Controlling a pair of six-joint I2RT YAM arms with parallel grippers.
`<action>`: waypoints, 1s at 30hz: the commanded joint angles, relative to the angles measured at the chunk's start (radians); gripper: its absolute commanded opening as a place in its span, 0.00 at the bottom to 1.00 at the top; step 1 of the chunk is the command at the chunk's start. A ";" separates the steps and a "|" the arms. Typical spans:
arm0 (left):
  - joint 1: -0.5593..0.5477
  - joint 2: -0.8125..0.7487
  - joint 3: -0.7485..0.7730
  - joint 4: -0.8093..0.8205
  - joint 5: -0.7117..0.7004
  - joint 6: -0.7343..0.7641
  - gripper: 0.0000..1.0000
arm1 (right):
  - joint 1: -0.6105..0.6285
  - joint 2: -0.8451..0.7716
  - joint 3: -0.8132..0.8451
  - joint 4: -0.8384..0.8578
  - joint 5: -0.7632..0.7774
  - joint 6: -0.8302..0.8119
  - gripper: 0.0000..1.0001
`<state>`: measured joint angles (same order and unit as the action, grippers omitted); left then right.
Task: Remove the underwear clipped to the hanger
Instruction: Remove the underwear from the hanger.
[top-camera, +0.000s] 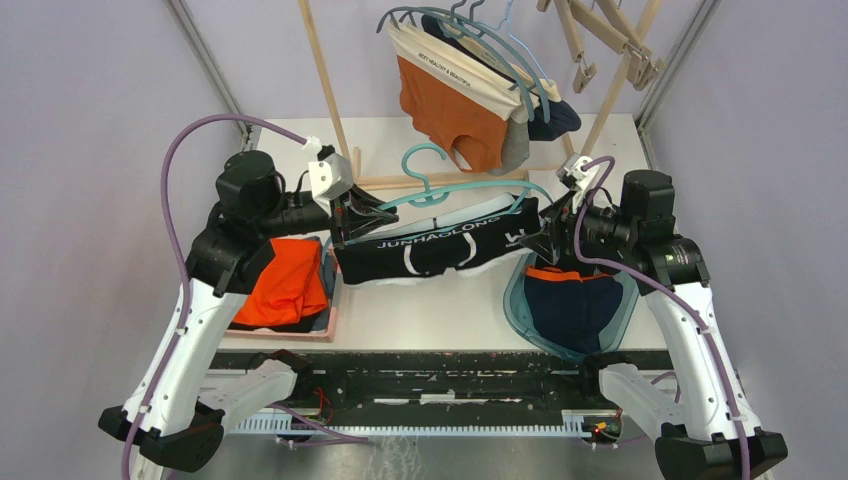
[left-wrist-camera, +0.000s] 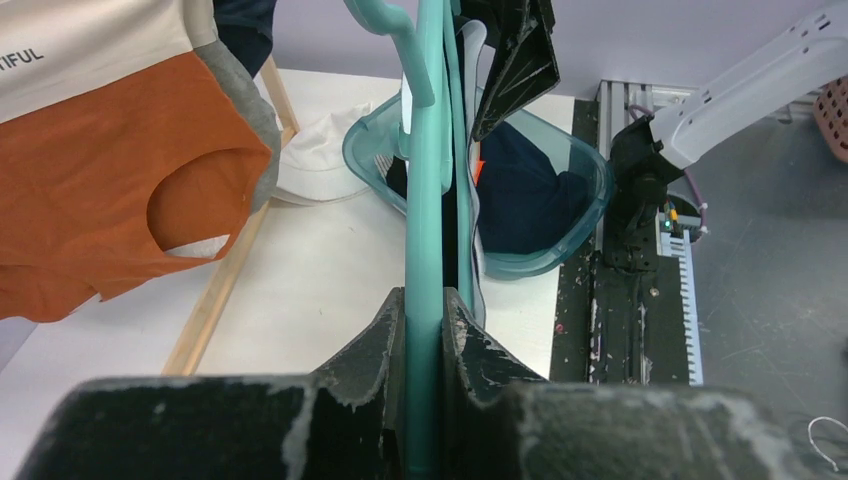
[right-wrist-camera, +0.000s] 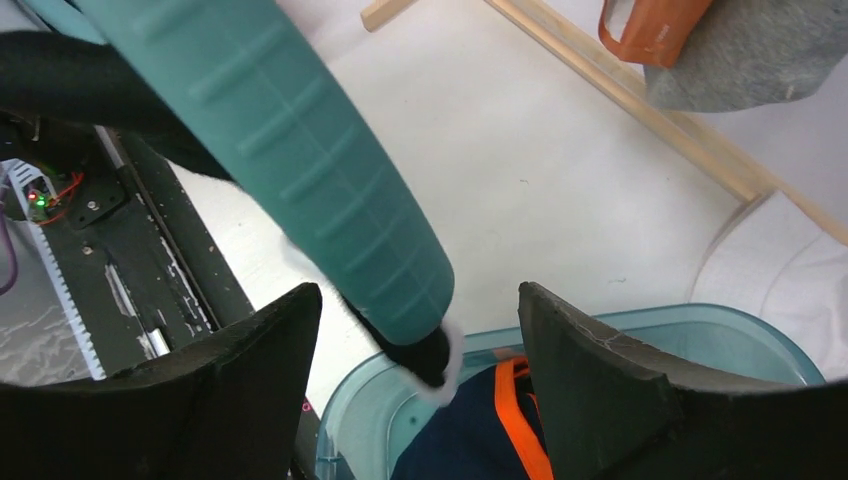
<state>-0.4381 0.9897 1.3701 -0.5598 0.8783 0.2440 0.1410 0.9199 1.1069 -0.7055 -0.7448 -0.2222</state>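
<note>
My left fingers (left-wrist-camera: 385, 330) are clamped tight on the left end of the teal plastic hanger (top-camera: 455, 187), holding it above the white counter (top-camera: 440, 310). The black underwear with a white-lettered waistband (top-camera: 430, 250) hangs from that hanger, stretched between my two arms. My right fingers (right-wrist-camera: 275, 345) stand apart on either side of the hanger's right tip, not touching it, with a black corner of the garment just below. On the near right sits a translucent teal bin (top-camera: 512, 300) holding navy underwear with an orange waistband (top-camera: 575, 305). On the left a pink tray (top-camera: 330, 322) carries a folded bright-orange cloth (top-camera: 290, 285). At the far side, an orange garment (top-camera: 450, 115) hangs with others on the wooden rack (top-camera: 325, 80).
</note>
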 joint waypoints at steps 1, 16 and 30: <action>0.033 -0.021 -0.021 0.138 0.058 -0.149 0.03 | -0.004 -0.010 0.004 0.095 -0.096 0.050 0.80; 0.110 -0.031 -0.079 0.199 0.192 -0.235 0.03 | -0.012 0.008 0.035 0.207 -0.223 0.184 0.64; 0.131 -0.018 -0.081 0.250 0.138 -0.310 0.03 | -0.029 -0.043 0.083 0.114 -0.082 0.078 0.66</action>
<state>-0.3218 0.9787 1.2800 -0.4068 1.0298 0.0360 0.1173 0.9302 1.1183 -0.5419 -0.9073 -0.0574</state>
